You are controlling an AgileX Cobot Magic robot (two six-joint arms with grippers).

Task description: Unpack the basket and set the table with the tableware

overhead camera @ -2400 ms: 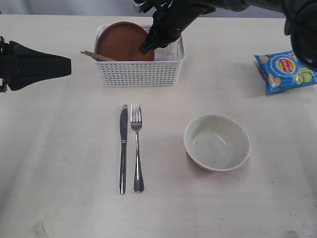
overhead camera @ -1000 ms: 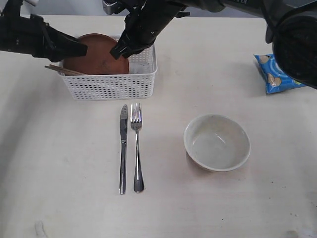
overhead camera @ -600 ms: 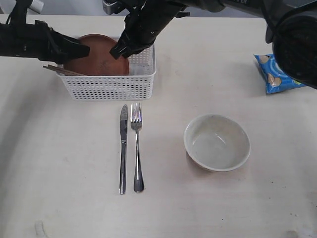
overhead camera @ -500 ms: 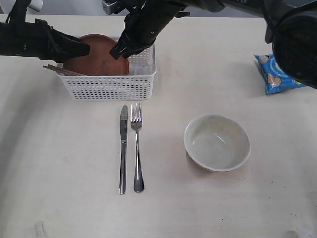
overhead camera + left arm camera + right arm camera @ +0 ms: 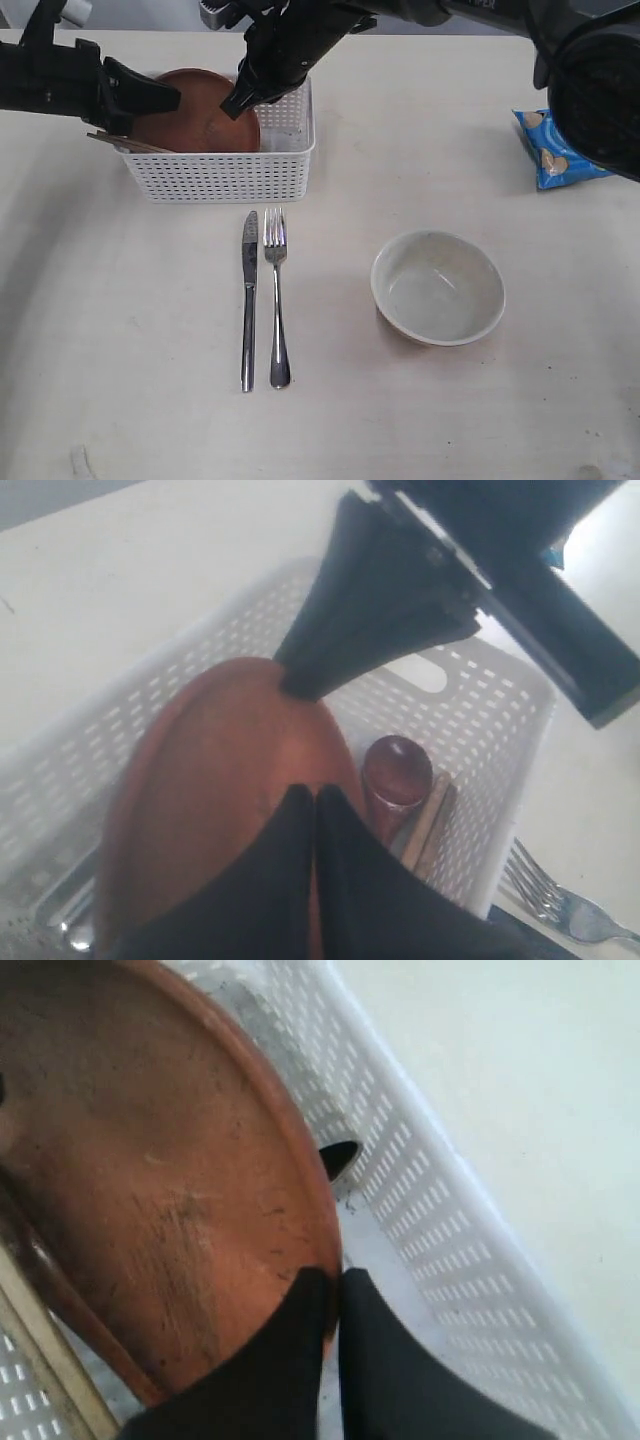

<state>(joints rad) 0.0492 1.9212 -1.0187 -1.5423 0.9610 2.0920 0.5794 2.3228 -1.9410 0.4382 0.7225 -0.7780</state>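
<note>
The reddish-brown plate (image 5: 205, 120) is leaning tilted inside the white basket (image 5: 215, 175), filling the end away from the blue chip bag (image 5: 555, 150), with its raised rim standing above the basket's far wall and its face turned up and forward. The basket's long axis is running crosswise to the steel knife (image 5: 247, 300) and steel fork (image 5: 277, 300), which are lying side by side on the table (image 5: 120, 350) just in front of the basket's front wall, blade tip and tines pointing toward it. The right gripper (image 5: 336, 1280) is reaching down into the basket and pinching the plate's rim on the side nearer the basket's middle, one finger on the plate's face and the other between the plate and the lattice wall, jaws nearly together. The left gripper (image 5: 312, 795) is coming in over the basket's opposite end, its fingers drawn together to a thin slit over the plate's face; whether they are gripping the plate cannot be told. The wooden chopsticks (image 5: 120, 142) are poking out over that same end, lying roughly along the basket's length, and a wooden spoon (image 5: 397, 770) is lying beside the plate inside the basket. The cream bowl (image 5: 437, 290) is sitting upright, well apart from the basket, out in front of it toward the chip-bag side.
</note>
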